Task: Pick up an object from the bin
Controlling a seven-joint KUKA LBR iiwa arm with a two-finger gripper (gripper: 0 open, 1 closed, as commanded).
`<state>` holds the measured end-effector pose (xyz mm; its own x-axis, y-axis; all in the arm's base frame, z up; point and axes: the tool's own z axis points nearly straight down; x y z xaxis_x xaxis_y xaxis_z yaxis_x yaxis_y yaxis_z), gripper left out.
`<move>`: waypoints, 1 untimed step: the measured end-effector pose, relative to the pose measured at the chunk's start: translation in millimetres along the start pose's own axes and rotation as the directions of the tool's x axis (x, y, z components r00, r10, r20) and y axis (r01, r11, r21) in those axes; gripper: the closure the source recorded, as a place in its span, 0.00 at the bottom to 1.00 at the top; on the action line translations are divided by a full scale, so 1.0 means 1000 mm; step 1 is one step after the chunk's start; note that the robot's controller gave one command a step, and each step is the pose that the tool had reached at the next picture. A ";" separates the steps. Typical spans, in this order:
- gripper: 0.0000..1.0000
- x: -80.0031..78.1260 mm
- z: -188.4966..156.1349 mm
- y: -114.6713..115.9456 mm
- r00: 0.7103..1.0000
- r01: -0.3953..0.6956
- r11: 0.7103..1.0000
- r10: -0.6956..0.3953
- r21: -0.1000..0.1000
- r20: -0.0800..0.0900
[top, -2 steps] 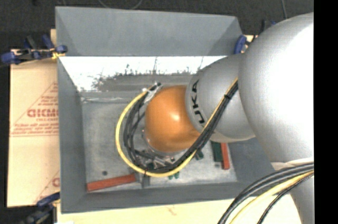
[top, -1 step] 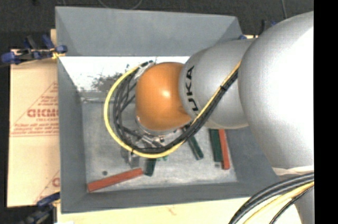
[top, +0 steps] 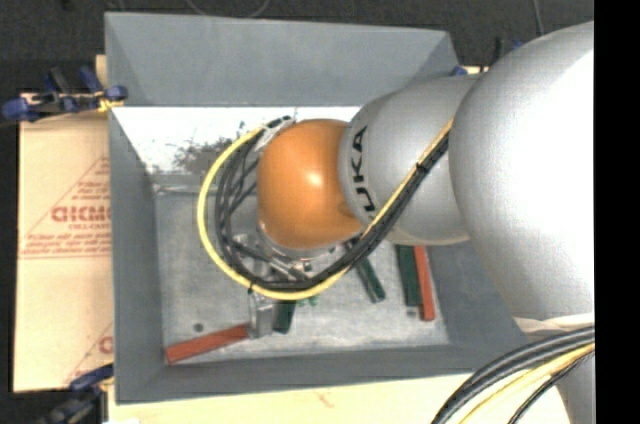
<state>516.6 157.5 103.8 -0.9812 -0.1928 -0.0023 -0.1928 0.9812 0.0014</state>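
Note:
My gripper (top: 264, 315) reaches down near the front of the bin, just left of the middle, mostly hidden under the arm's wrist. A long red-orange stick (top: 205, 344) lies flat on the floor, its right end touching or right beside the gripper's tip. A small dark green piece (top: 285, 316) sits right next to the gripper on its right. A dark green pen-like stick (top: 370, 280) lies a little farther right, partly under the arm.
At the right side of the bin a dark green stick (top: 408, 277) and a red stick (top: 426, 287) lie side by side. The arm, its orange dome and looping cables cover the bin's middle. The left part of the floor is bare grey metal.

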 end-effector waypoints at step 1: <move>0.00 0.041 0.029 -0.018 0.996 0.083 0.997 -0.083 0.000 0.028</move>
<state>479.7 132.2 74.3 -0.9613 -0.2738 -0.0307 -0.2739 0.9618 0.0010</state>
